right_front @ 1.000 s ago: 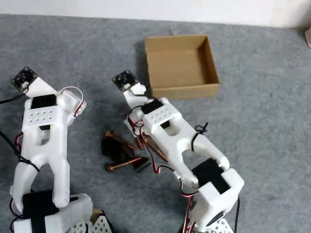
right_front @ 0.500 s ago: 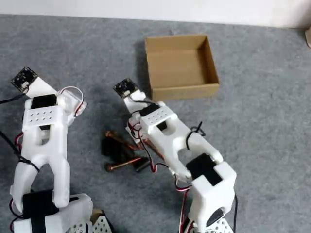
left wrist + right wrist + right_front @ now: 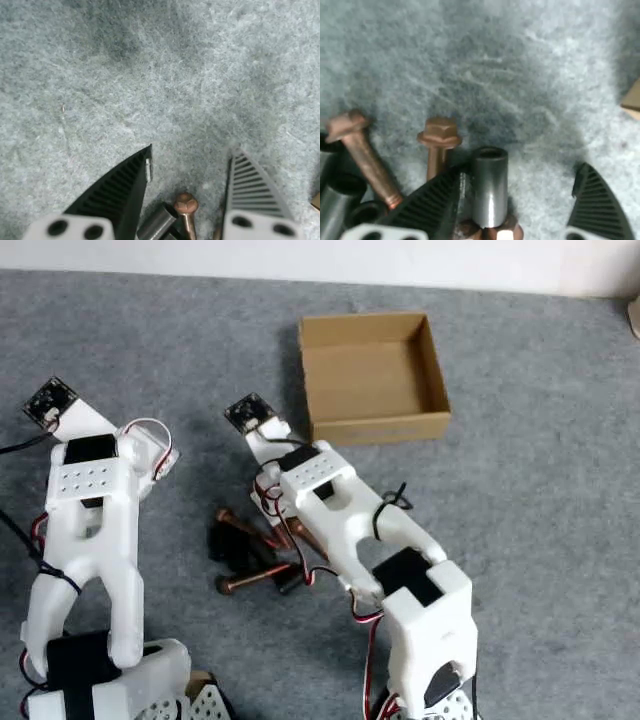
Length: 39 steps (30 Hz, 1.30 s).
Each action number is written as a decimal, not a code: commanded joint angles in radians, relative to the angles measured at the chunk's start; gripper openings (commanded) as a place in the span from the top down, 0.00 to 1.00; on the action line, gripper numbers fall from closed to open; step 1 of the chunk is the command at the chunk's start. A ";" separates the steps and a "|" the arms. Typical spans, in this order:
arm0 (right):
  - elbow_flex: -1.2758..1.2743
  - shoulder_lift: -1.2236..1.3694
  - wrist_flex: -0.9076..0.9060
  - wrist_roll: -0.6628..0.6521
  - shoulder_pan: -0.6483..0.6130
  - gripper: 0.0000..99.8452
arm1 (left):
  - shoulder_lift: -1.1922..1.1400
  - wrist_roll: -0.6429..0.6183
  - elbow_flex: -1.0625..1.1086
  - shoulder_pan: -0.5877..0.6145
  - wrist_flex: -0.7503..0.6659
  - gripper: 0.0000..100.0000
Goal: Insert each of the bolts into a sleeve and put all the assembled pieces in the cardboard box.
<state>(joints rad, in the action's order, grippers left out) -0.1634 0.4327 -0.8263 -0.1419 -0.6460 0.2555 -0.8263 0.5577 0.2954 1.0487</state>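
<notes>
Right tool (image 3: 519, 172) has come down, jaws spread around a sleeve (image 3: 490, 185); left tool (image 3: 191, 149) gapes, empty.

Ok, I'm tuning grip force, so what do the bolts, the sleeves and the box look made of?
The bolts look like metal, probably copper-plated, going by the dull reddish-brown sheen on the hex heads. The sleeves are likely steel: smooth dark grey tubes with a soft highlight. The box is plain brown cardboard, matte, with thin walls.

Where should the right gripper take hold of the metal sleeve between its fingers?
Probably mid-length on the sleeve, across its round sides, coming from above. It runs parallel to the fingers of the open right gripper, so closing pinches its diameter. A bolt crowds one side.
</notes>
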 commanded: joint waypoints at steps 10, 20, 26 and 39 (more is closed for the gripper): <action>0.045 0.021 -0.010 0.006 -0.016 0.98 | 0.008 -0.003 -0.050 0.008 0.000 0.76; 0.036 -0.205 -0.203 0.002 0.033 0.99 | 0.007 -0.009 -0.050 -0.007 0.000 0.77; -0.133 -0.499 -0.248 0.002 0.157 0.99 | -0.068 0.035 -0.033 -0.219 -0.017 0.76; -0.532 -0.779 -0.091 -0.002 0.407 0.99 | -0.481 0.080 -0.438 -0.423 0.269 0.77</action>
<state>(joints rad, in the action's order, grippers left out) -0.6345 -0.2915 -1.0104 -0.1419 -0.2516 -0.1619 -0.7526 0.2417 -0.0453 1.1991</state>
